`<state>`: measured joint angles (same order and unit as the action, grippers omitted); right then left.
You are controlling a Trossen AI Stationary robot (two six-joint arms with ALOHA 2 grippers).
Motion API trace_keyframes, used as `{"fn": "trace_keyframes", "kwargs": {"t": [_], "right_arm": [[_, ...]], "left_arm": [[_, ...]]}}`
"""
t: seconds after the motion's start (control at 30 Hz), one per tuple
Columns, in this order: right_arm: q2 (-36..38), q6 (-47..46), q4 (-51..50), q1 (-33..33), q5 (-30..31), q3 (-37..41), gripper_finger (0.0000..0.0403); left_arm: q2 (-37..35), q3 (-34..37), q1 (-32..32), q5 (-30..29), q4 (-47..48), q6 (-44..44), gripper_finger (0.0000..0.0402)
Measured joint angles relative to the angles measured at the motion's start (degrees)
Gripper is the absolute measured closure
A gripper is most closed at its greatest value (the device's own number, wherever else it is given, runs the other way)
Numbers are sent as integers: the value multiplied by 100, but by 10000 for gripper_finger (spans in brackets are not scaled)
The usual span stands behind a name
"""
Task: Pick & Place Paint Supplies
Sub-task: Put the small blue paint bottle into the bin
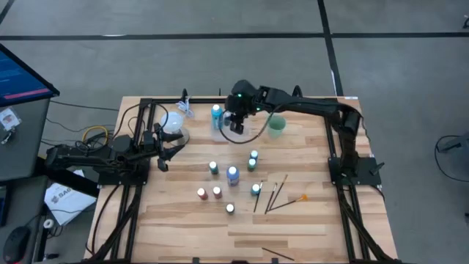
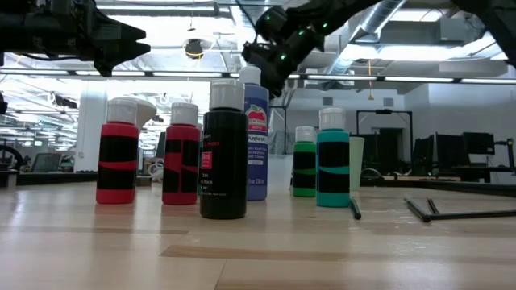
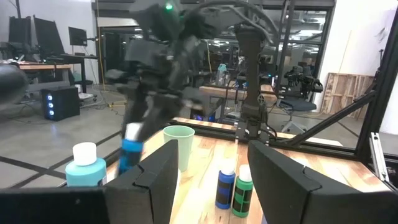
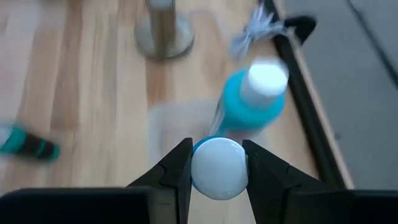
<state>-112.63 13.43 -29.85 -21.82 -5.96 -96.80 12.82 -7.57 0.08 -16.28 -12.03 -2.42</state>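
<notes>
The right pincer [image 4: 217, 167], clamped on the white cap of a blue paint bottle [image 3: 129, 152], carries it upright above the tabletop's [image 1: 293, 220] far edge, near a light-blue bottle [image 4: 252, 102], while the left pincer [image 3: 211, 180] waits open.

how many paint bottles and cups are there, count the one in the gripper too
paint bottles standing on the table: 9
paint bottle held in the right gripper: 1
green cup: 1
total: 11
</notes>
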Motion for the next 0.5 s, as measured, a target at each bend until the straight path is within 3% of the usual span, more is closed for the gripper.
{"fn": "trace_keyframes", "kwargs": {"t": [0.5], "right_arm": [[-994, 2, -459, -242, -13, -731, 295]], "left_arm": [[157, -2, 0, -23, -88, 17, 225]]}}
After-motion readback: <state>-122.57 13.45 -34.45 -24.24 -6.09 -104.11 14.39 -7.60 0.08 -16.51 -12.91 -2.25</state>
